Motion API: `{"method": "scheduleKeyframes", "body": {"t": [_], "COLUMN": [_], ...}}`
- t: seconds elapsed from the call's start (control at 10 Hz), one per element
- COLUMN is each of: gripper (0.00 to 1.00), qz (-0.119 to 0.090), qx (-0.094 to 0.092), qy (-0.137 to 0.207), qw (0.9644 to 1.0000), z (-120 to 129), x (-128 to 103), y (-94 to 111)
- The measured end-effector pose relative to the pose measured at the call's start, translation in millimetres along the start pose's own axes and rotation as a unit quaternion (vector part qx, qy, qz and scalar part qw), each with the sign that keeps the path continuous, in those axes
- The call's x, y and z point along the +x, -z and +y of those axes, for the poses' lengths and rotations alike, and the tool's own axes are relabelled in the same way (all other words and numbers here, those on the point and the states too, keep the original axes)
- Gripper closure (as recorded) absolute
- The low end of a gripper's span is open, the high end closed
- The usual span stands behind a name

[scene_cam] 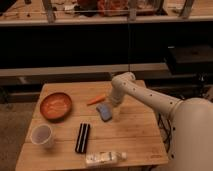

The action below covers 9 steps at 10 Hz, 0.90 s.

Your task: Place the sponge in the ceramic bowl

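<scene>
The blue-grey sponge (104, 112) lies on the wooden table (137, 132), just right of its middle. My gripper (112, 105) hangs at the end of the white arm, reaching down right at the sponge's upper right end; its jaws stand open, and I cannot tell whether they touch the sponge. The ceramic bowl (55, 106), a shallow orange-brown dish, sits empty at the table's left side, well to the left of the sponge and gripper.
An orange carrot (96, 100) lies just behind the sponge. A black ribbed block (83, 137) rests in front of it, a white cup (42, 135) at the front left, and a plastic bottle (105, 158) on its side along the front edge.
</scene>
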Motion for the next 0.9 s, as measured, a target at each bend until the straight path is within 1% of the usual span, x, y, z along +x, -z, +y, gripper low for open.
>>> {"method": "scheduleKeyframes", "body": {"t": [0.3, 0.9], "gripper": [0.2, 0.2], "qz": [-0.003, -0.008], "qx": [-0.006, -0.01], "qy": [-0.002, -0.012], "qw": [1.0, 0.9998], "z": [-0.8, -4.0], "x": [-0.2, -0.7], "y": [-3.8, -8.8]}}
